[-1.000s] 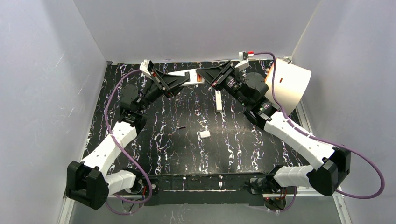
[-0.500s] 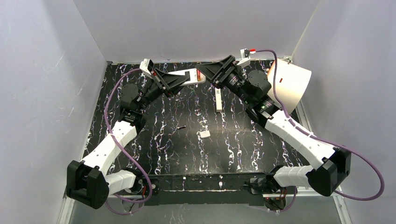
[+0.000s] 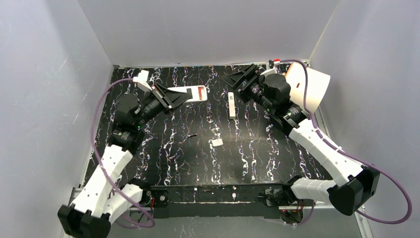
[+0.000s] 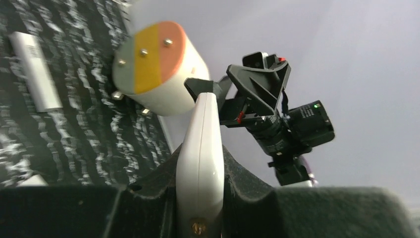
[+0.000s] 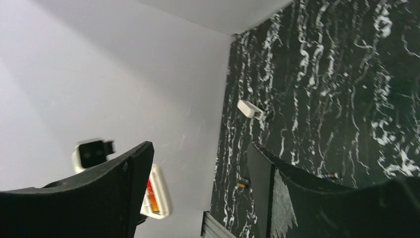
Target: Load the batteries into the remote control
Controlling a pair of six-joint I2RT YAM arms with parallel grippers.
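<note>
Top external, from the left: grips the remote control [image 3: 190, 92] narrowly in the left gripper [image 3: 171, 96], drawn back leftward from where it met the other arm, with what looks like a seated battery [image 3: 200, 90] showing orange-red at its far end. Leaves a loose battery [image 3: 192, 135] lying mid-table, near a small white piece [image 3: 217, 143]. Has just let go with the right gripper [image 3: 236, 79]: spread wide, empty, backed off rightward. Probably means one cell in, the loose one to fetch next.

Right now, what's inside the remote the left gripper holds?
An orange-red battery shows at the free end of the remote. The left gripper covers the other end; a second battery cannot be told.
</note>
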